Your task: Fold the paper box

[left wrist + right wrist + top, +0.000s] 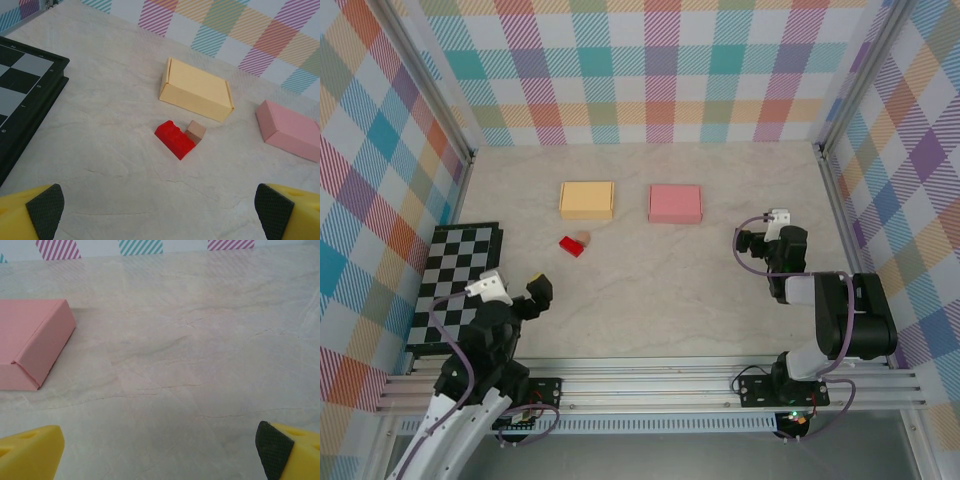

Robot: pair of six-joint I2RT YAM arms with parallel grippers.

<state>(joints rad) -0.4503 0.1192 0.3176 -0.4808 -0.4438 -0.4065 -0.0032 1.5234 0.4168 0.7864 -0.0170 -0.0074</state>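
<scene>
top view, left gripper: jaws spread wide, holding nothing, over the near part of the table.
top view, right gripper: jaws spread wide, empty.
top view, yellow box: flat on the table, flaps shut, well ahead of the left gripper and slightly to its right.
top view, pink box: near, ahead and left of the right gripper, beside the yellow box but apart from it.
top view, red brick: between the left gripper and the yellow box, touching a wooden block.
top view, chessboard: just left of the left gripper.
left wrist, pads: far apart, nothing between them.
left wrist, yellow box: straight ahead, beyond the red brick.
right wrist, fingers: wide apart, bare table between.
right wrist, pink box: ahead to the left, clear of the fingers.
</scene>
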